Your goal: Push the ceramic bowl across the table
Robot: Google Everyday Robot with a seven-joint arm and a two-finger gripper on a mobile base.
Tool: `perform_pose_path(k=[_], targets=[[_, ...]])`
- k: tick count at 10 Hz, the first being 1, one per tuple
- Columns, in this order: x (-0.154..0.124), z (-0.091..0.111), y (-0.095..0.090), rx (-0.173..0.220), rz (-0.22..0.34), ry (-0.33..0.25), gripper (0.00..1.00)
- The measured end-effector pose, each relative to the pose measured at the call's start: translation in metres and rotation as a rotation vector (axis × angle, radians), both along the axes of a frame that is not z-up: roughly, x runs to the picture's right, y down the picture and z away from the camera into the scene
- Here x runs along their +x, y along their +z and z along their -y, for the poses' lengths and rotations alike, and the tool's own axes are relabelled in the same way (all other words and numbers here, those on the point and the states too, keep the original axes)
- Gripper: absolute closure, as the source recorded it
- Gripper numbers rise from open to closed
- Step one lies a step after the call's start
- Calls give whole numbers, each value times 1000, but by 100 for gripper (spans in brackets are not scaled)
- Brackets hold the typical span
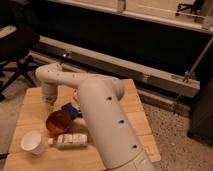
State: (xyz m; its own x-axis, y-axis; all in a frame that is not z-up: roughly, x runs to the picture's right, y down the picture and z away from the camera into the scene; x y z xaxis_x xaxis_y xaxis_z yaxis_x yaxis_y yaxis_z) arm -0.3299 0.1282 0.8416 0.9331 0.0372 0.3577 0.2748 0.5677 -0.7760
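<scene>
The ceramic bowl [59, 121], glossy orange-red and round, sits on the table [30, 107] left of the big white arm. My gripper [49, 105] hangs from the arm's wrist just behind and slightly left of the bowl, close above the wood, shut with nothing in it. I cannot tell whether it touches the bowl's far rim.
A small white paper cup [32, 142] stands at the front left. A white bottle [70, 140] lies on its side in front of the bowl. A blue object [70, 109] lies right behind the bowl. A dark office chair [17, 45] stands at the far left.
</scene>
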Motion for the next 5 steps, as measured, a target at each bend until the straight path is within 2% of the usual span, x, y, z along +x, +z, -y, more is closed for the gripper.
perform_pose_path(k=[1, 5], targets=[[7, -5, -3, -6, 11, -10, 100], [32, -17, -2, 16, 4, -80, 100]])
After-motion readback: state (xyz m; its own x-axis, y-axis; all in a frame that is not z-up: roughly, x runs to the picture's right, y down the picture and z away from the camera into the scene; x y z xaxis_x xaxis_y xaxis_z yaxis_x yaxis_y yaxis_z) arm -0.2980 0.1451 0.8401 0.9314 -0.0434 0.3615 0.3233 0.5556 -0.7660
